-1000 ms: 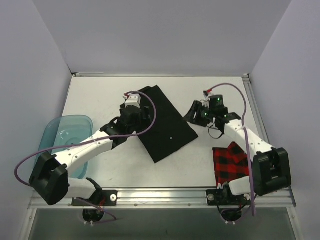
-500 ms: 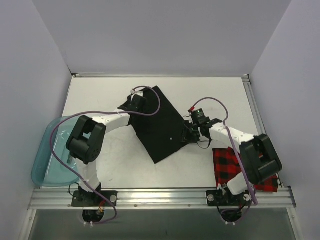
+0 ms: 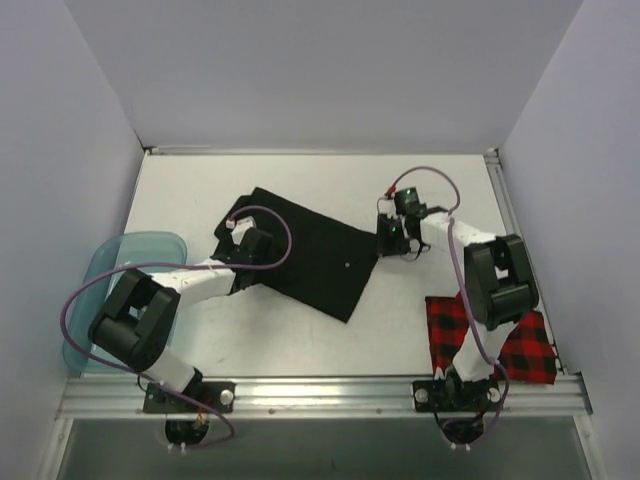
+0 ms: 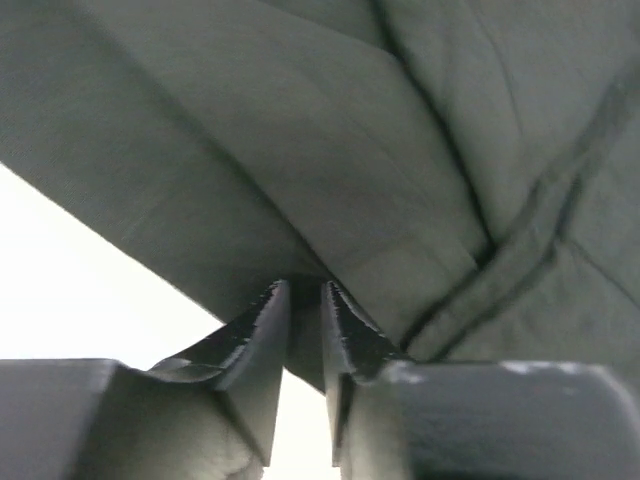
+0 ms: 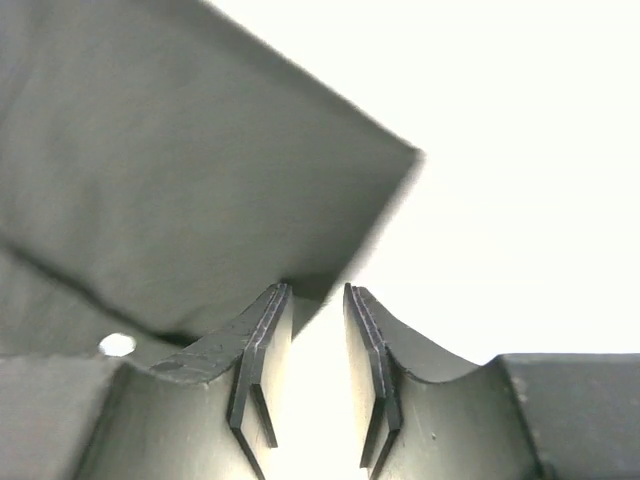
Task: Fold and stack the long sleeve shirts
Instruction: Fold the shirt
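Here, black shirt between left hand, right hand

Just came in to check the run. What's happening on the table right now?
Both arms are working the black shirt, lying folded on the table. The left gripper is pinched on its left edge; the right gripper sits at its right corner, grip unclear. The red-and-black check shirt lies at the near right, unheld.

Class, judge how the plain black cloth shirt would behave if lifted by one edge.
Probably floppy: the plain black cloth shirt lies flat with soft creases. Pinched at its edge by the left gripper, it would likely drape and sag if raised.
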You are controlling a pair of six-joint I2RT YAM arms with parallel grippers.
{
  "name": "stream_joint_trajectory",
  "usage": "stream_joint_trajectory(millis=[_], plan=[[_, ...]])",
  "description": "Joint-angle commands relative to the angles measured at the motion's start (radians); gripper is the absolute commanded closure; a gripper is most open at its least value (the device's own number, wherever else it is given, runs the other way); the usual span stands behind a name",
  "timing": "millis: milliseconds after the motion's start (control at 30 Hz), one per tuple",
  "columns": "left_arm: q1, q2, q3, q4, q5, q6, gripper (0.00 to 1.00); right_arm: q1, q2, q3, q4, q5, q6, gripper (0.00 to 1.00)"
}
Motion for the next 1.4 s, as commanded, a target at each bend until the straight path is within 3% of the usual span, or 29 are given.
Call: stream_joint_trajectory(millis=[0,133,167,267,300,433,467,567,800,967,1267,1367], plan=[[-0.053,-0.072,-0.09,-0.145,0.061,-0.083,0.65,-0.04,-0.012,0.101,-0.112,0.062,-0.08,0.71],[-0.147,-0.247,-0.033,-0.235,-0.052,0.001,0.31,-0.041,-0.134,0.101,-0.152,0.095,-0.067,0.68],[-0.182,-0.279,-0.018,-0.251,-0.086,0.021,0.15,-0.041,-0.172,0.058,-0.155,0.105,-0.035,0.68],[-0.32,-0.36,0.065,-0.298,-0.227,0.115,0.03,-0.047,-0.346,-0.015,-0.162,0.119,0.027,0.52],[-0.349,-0.37,0.106,-0.306,-0.256,0.139,0.03,-0.052,-0.436,-0.064,-0.163,0.095,0.042,0.42],[-0.541,-0.333,0.171,-0.305,-0.346,0.302,0.03,-0.066,-0.645,-0.152,-0.204,0.047,0.098,0.28],[-0.623,-0.316,0.181,-0.3,-0.368,0.329,0.03,-0.069,-0.68,-0.166,-0.241,0.046,0.108,0.21],[-0.737,-0.199,0.221,-0.274,-0.404,0.425,0.03,-0.098,-0.792,-0.204,-0.308,0.041,0.163,0.0],[-0.869,0.047,0.376,-0.268,-0.444,0.541,0.09,-0.138,-1.018,-0.333,-0.381,0.093,0.309,0.0],[-0.877,0.2,0.448,-0.269,-0.447,0.564,0.14,-0.144,-1.145,-0.411,-0.41,0.137,0.343,0.0],[-0.871,0.383,0.496,-0.278,-0.439,0.554,0.18,-0.144,-1.205,-0.434,-0.448,0.188,0.334,0.0],[-0.871,0.422,0.496,-0.292,-0.463,0.549,0.24,-0.144,-1.208,-0.436,-0.448,0.19,0.332,0.0]])
